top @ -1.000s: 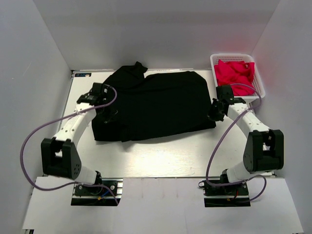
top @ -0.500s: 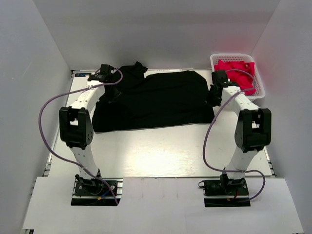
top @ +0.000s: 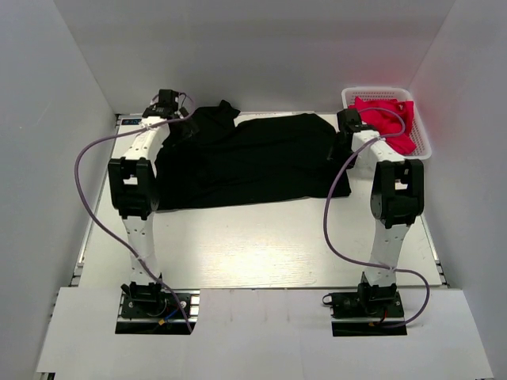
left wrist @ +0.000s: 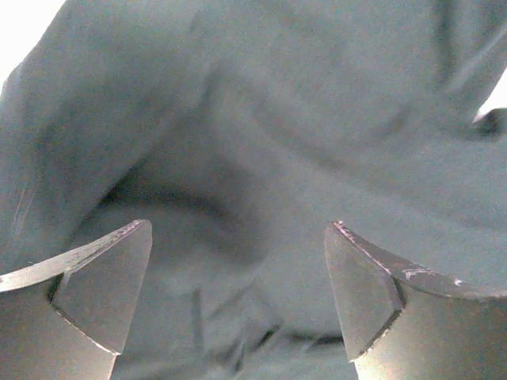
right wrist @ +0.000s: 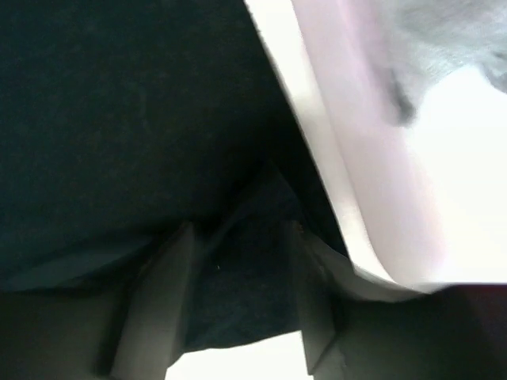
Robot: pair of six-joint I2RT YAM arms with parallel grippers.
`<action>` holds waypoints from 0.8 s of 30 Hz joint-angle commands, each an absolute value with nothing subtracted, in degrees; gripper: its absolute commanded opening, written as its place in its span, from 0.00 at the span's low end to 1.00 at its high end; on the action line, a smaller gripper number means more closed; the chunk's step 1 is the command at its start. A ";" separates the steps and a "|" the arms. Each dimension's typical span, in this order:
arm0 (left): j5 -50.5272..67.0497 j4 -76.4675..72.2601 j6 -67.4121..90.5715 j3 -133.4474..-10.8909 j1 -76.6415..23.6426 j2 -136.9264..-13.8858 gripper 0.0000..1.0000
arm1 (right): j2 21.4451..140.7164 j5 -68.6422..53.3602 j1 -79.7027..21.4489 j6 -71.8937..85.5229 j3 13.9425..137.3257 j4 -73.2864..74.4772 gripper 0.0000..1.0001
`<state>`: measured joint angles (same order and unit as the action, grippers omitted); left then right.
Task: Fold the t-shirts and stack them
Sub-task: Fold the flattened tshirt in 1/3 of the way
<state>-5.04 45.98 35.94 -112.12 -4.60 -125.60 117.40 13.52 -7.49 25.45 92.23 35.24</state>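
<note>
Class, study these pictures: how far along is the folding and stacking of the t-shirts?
Done: the black t-shirt lies spread on the table, with no neat fold showing. In hand: the left gripper, open, is at its far left corner, and the right gripper, grip unclear, is partway down its right edge. Left: folding it, then the red t-shirts bunched in the basket; no stack yet.

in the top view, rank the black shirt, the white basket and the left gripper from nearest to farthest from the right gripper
1. black t-shirt: its right edge lies right at the right gripper.
2. white basket: just to that gripper's right, in the far right corner.
3. left gripper: across the whole shirt, at its far left corner.
</note>
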 commanded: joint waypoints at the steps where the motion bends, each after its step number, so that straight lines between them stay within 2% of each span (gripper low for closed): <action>1: -3.78 47.70 31.91 -120.92 -4.48 -127.26 1.00 | 115.32 13.12 -7.29 23.65 95.01 35.08 0.62; 4: -4.57 50.18 31.90 -123.22 -4.48 -127.27 1.00 | 111.89 11.08 -7.73 21.98 92.03 32.79 0.67; 5: -4.57 50.19 31.90 -120.00 -4.48 -126.13 1.00 | 111.19 7.94 -7.91 20.93 91.33 32.44 0.78; 7: -4.57 49.40 32.43 -114.38 -4.48 -120.52 1.00 | 108.29 5.90 -8.87 20.74 87.72 30.43 0.84; 8: -4.57 47.13 33.13 -106.69 -4.48 -118.15 1.00 | 106.89 3.45 -9.05 20.13 86.58 29.80 0.90; 14: -0.70 33.16 37.44 -75.38 -4.48 -101.72 1.00 | 104.85 1.06 -12.39 20.13 77.26 25.23 0.90; 18: -1.93 31.03 39.10 -68.47 -4.48 -101.86 1.00 | 106.70 0.53 -12.74 21.17 75.41 23.12 0.90; 24: -4.30 36.29 40.86 -69.09 -4.48 -106.00 1.00 | 109.60 0.79 -12.39 24.43 71.12 22.24 0.90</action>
